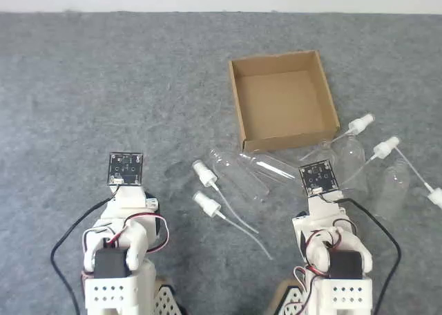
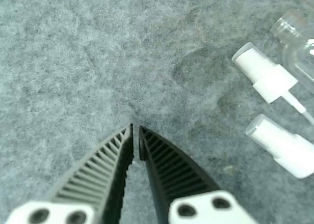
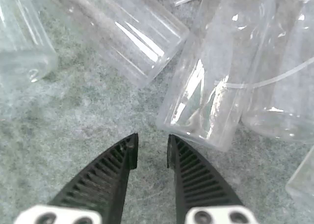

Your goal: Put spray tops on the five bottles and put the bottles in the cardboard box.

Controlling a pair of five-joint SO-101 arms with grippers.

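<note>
At 6 o'clock of cardboard box (image 1: pixel 283 97), two clear bottles (image 1: pixel 273 166) lying capless on grey desk (image 1: pixel 103 80); others lying at box's 4 o'clock. Spray tops (image 1: pixel 205 173) lying loose beside both groups. Left end effector (image 2: pixel 136 130) hovering clenched, empty, nearest spray tops at its 3 o'clock. Right end effector (image 3: pixel 152 138) down at desk level, slightly released, grasping nothing, just short of bottle base.

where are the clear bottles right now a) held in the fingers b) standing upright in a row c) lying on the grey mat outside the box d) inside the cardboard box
c, the bottles in view lie on their sides on the grey mat, just outside the cardboard box.
</note>
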